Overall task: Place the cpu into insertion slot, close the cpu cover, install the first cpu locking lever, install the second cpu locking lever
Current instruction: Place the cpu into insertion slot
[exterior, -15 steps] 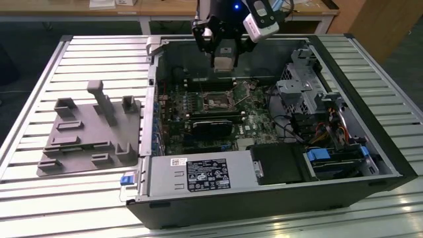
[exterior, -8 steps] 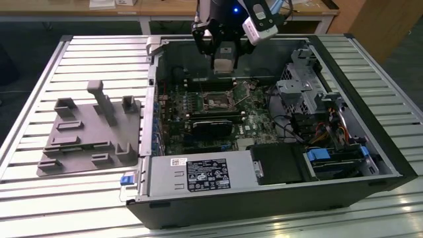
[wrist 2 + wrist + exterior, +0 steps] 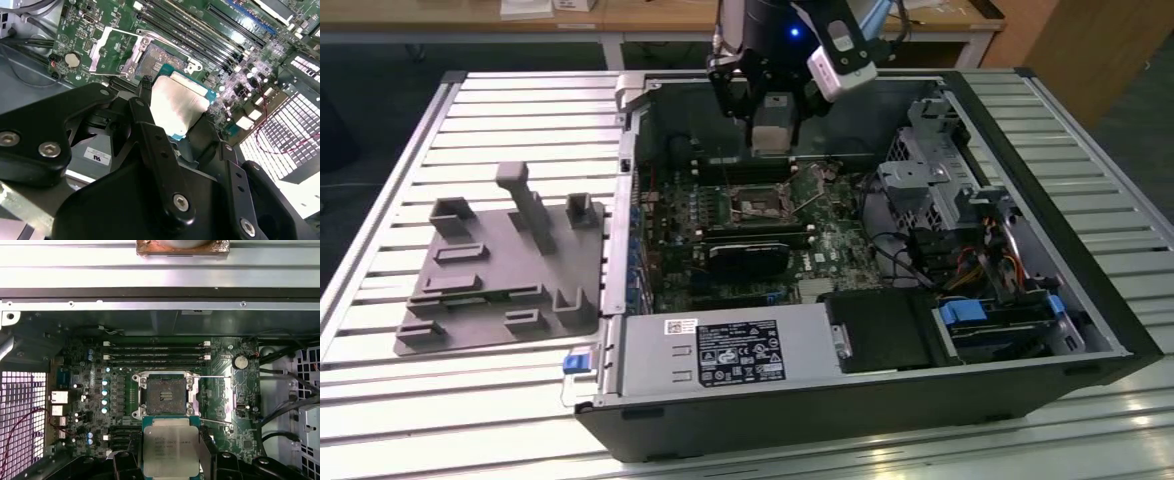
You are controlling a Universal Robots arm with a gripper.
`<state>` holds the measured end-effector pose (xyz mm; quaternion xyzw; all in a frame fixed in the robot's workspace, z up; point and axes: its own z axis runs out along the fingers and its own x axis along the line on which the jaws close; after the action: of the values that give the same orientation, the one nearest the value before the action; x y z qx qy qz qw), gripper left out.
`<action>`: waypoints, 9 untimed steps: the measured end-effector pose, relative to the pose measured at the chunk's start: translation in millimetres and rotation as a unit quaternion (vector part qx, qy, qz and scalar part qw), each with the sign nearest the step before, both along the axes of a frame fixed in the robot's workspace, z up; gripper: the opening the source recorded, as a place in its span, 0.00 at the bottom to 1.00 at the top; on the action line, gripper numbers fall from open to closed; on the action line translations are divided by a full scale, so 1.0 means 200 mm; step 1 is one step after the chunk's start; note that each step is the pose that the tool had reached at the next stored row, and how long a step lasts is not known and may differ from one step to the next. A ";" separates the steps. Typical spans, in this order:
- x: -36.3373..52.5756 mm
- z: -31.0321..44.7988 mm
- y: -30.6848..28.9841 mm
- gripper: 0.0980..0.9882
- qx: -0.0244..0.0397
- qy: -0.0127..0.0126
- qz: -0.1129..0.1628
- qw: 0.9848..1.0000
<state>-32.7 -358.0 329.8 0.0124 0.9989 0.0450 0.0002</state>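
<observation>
My gripper (image 3: 771,148) hangs over the open computer case, shut on the cpu (image 3: 171,447), a flat square chip with a silvery top held by its two opposite edges. In the second wrist view the cpu (image 3: 177,102) sits between the black fingers (image 3: 146,87). The insertion slot (image 3: 162,395) lies bare just beyond the chip, dark in the middle with a metal rim, on the green board (image 3: 758,207). The cpu cover (image 3: 112,50) is swung open beside the slot (image 3: 159,57). Two thin locking levers (image 3: 215,376) stand free next to it.
A black heatsink module (image 3: 747,250) lies on the board close to the slot. Long memory slots (image 3: 155,355) run beside the socket. A drive cage (image 3: 947,180) with cables and a power supply (image 3: 720,355) crowd the case. A grey fixture plate (image 3: 500,270) sits on the exterior view's left.
</observation>
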 end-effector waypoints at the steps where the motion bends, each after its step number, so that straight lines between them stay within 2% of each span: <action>1: 0.000 -0.007 0.000 0.49 0.000 0.000 0.000 1.000; 9: 0.000 -0.058 0.000 0.49 0.000 0.000 0.000 1.000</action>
<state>-32.7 -357.9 318.2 0.0124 0.9989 0.0450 0.0004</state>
